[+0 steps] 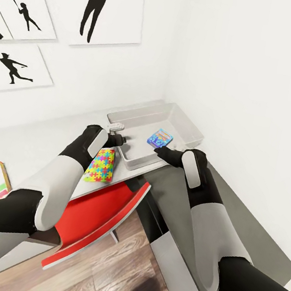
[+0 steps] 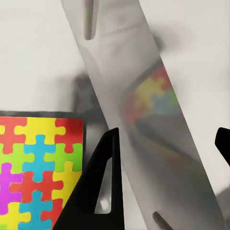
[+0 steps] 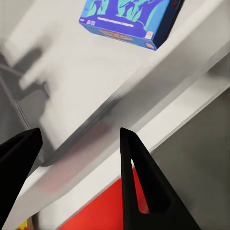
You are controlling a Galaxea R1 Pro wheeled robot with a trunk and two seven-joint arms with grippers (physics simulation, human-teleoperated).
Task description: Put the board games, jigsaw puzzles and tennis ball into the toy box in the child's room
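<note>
Head view: the jigsaw puzzle point(image 1: 100, 165) lies lengthwise just beside the left gripper point(image 1: 117, 133), fingers spread and empty, nearer than the right gripper point(image 1: 159, 152), also spread.

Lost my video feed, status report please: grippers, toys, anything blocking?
Both grippers open, left gripper and right gripper at the toy box rim. Blue game box inside. Jigsaw puzzle on table beside it. No obstruction seen.

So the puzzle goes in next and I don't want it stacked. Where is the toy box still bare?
Most of the toy box floor is bare: the stretch from the blue game box back to the far wall, and the near-left end by the puzzle. It is crowded at the near rim, where both grippers hover.
</note>
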